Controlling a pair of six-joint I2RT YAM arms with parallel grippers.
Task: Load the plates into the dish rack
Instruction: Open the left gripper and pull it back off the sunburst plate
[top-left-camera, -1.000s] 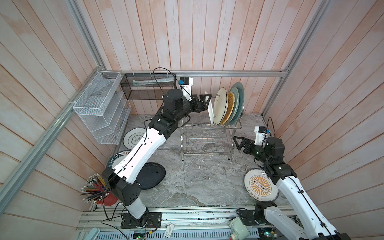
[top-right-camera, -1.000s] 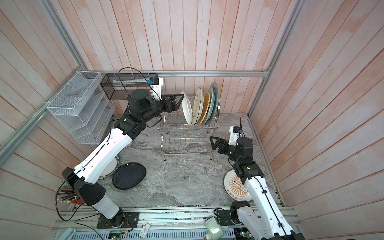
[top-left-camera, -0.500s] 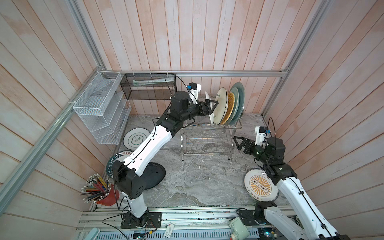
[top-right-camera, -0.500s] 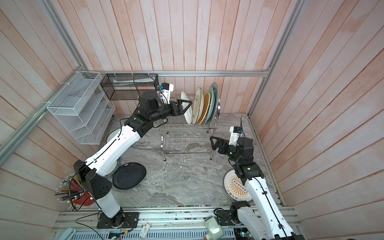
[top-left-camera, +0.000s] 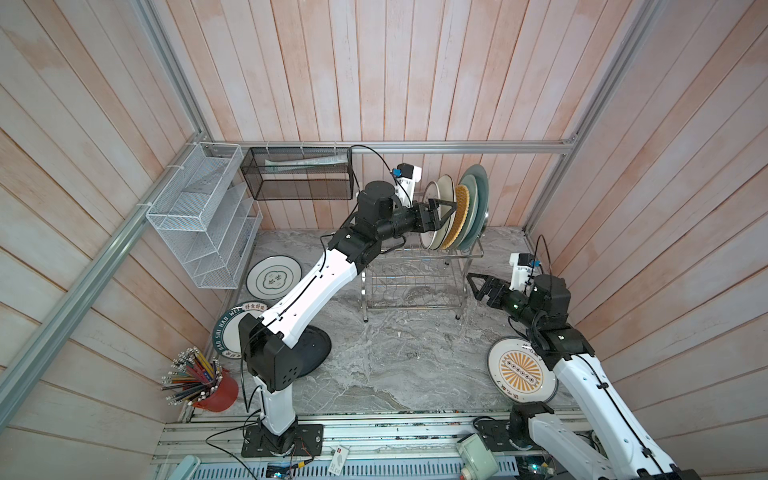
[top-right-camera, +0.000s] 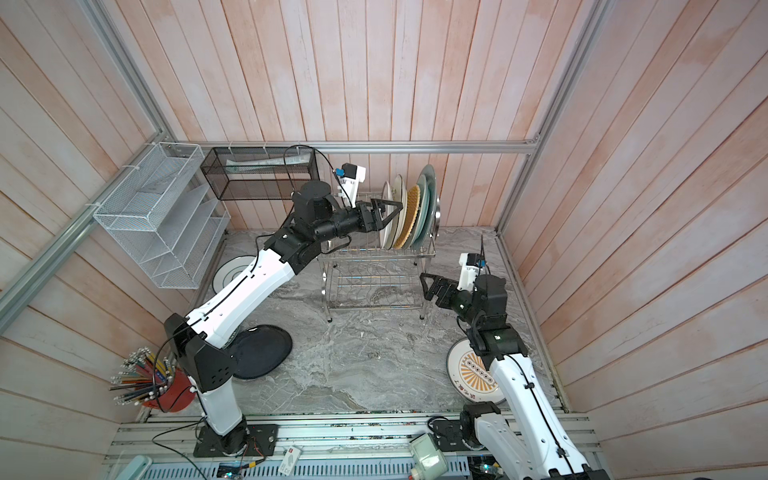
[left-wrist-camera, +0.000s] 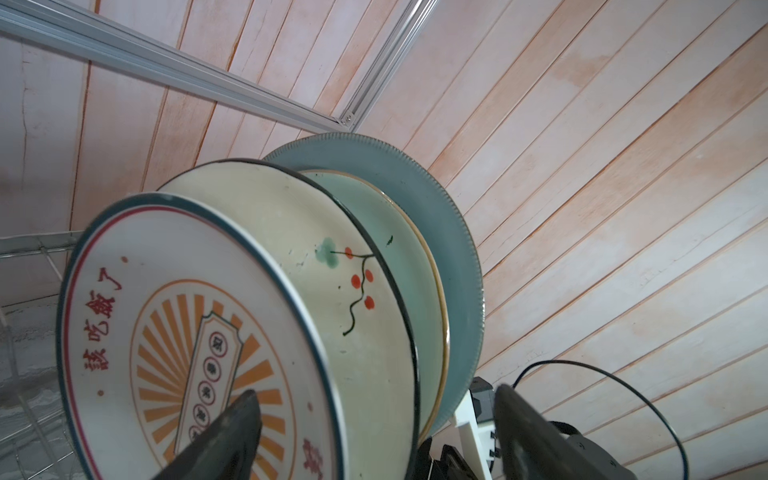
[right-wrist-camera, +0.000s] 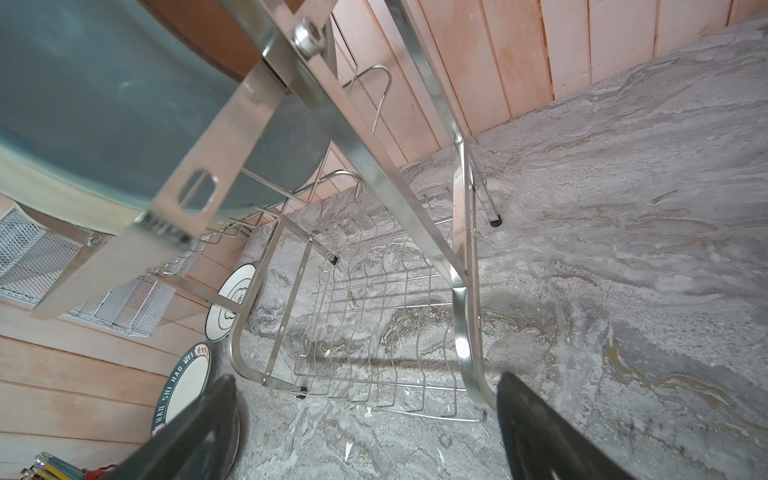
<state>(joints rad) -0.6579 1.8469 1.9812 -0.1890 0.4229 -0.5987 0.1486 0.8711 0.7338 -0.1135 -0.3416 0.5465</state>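
On the left end effector (top-left-camera: 451, 210), jaws released and wide apart, nothing gripped, held level with the upper tier and reaching in over the near rims of the standing plates; contact with them not clear. In the left wrist view, one dark finger (left-wrist-camera: 224, 432) across the face of a white round plate with orange sunburst and red lettering (left-wrist-camera: 166, 324), its partner out beyond the stack's far rim. Behind that plate, all on edge in the upper tier of the shiny two-tier stainless-steel wire dish rack (top-left-camera: 411, 291) and leaning toward its right end: a cream round plate with a red-berry sprig (left-wrist-camera: 332, 299), a yellow woven-look plate (top-left-camera: 457, 226), a pale green plate (left-wrist-camera: 409, 274), a grey-blue plate with ribbed rim (left-wrist-camera: 415, 187). On the right end effector (top-left-camera: 478, 286), jaws likewise released, nothing between them, hovering just beside the rack's right end at lower-tier height above the grey marble tabletop (top-left-camera: 395, 374). Flat on the tabletop: a green-ringed white plate (top-left-camera: 273, 277) near the left edge toward the back, a dark-rimmed lettered plate (top-left-camera: 226, 328) at the left edge nearer the front, a black plate (top-left-camera: 316, 349) beside it and partly under the left arm, a second orange-sunburst white plate (top-left-camera: 521, 371) near the right edge toward the front.
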